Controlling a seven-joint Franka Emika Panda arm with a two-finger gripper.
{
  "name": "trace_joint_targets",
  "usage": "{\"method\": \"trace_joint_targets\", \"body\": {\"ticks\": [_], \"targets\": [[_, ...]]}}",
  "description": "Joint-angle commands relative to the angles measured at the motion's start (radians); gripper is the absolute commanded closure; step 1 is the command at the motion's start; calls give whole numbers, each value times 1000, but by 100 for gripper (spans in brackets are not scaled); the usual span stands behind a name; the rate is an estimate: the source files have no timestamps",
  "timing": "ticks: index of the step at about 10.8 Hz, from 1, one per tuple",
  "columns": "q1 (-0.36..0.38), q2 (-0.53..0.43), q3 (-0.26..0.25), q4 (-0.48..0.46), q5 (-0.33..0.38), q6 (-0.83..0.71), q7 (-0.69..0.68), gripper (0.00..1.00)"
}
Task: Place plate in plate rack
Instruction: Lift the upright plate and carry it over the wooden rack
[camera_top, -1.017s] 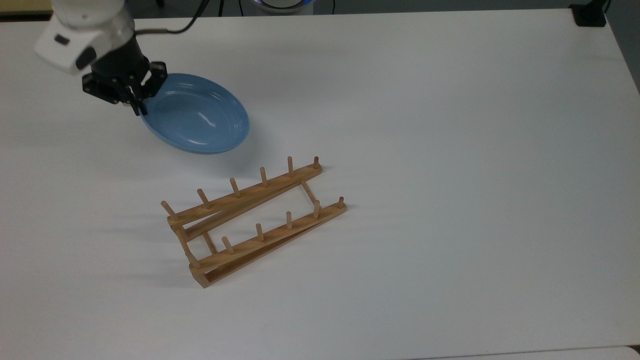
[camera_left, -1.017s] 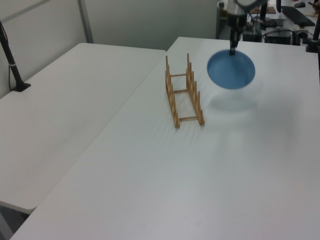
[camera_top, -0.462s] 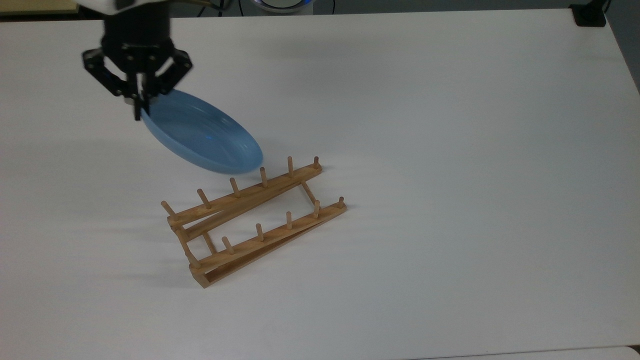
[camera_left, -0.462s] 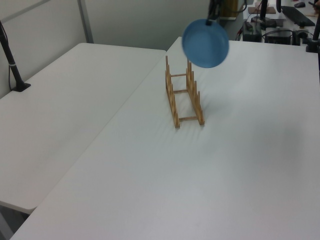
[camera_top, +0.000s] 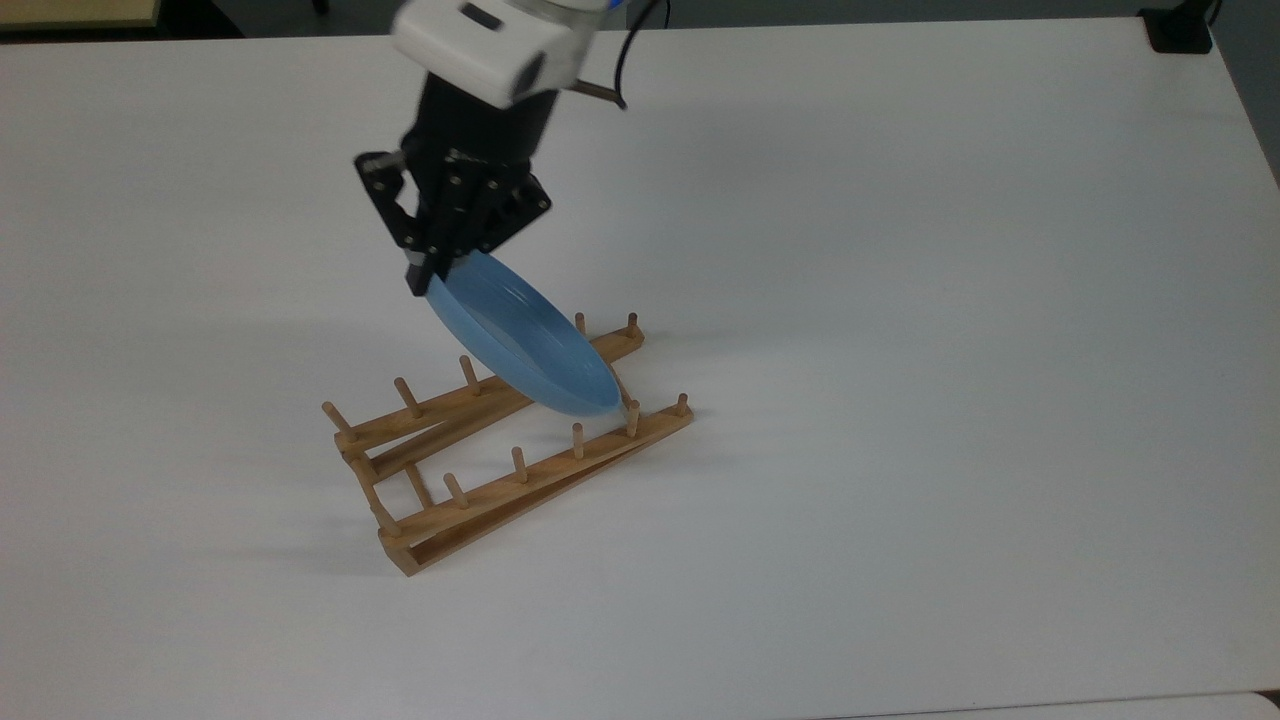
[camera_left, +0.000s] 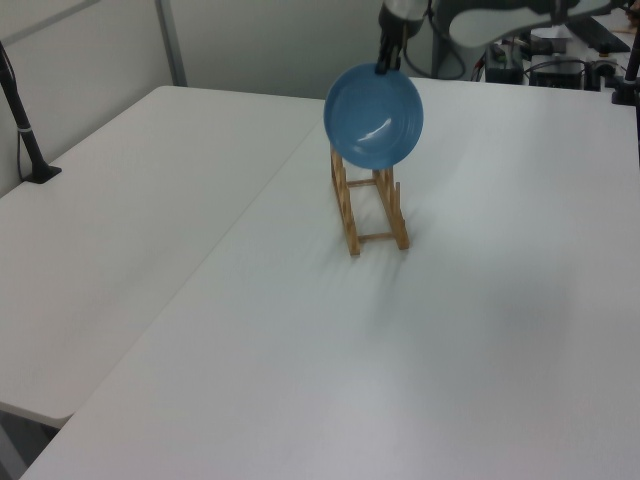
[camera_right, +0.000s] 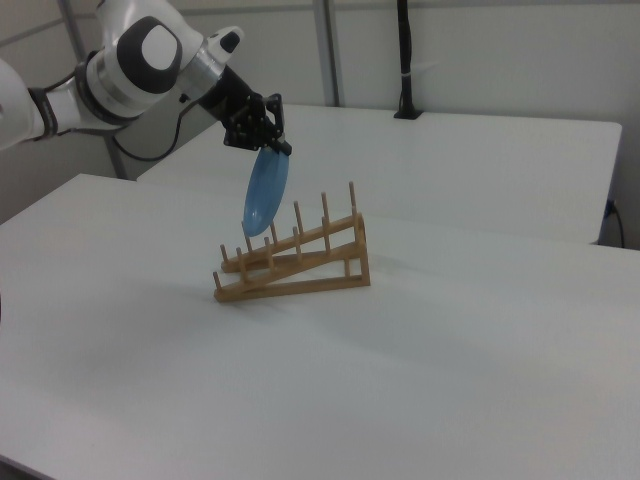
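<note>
The light-blue plate (camera_top: 525, 340) hangs on edge in the air over the wooden plate rack (camera_top: 500, 440), held by its upper rim. My gripper (camera_top: 428, 280) is shut on that rim. In the left view the plate (camera_left: 373, 115) shows its round face above the plate rack (camera_left: 372, 200), with my gripper (camera_left: 384, 66) at its top. In the right view the plate (camera_right: 266, 191) is seen edge-on, hanging from my gripper (camera_right: 272, 147) just above the low end of the plate rack (camera_right: 295, 262). Its lower edge is level with the peg tips.
The plate rack stands on a broad white table (camera_top: 900, 400). A second white table (camera_left: 110, 220) adjoins it on the left view's left. A black post (camera_left: 25, 130) stands on that table, and a black block (camera_top: 1178, 30) sits at the top view's far right corner.
My gripper has carried the plate to the top view's right and down, from beside the rack to above it. The plate has turned more upright.
</note>
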Motion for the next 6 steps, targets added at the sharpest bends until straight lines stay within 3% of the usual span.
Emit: {"method": "trace_joint_targets", "body": {"ticks": [1,4,6], "targets": [[40,38,-20,0,-99,21,63,100],[48,41,-7,-1,-188,21,113,100],[48,41,12,-13,-202,19,114,100]]}}
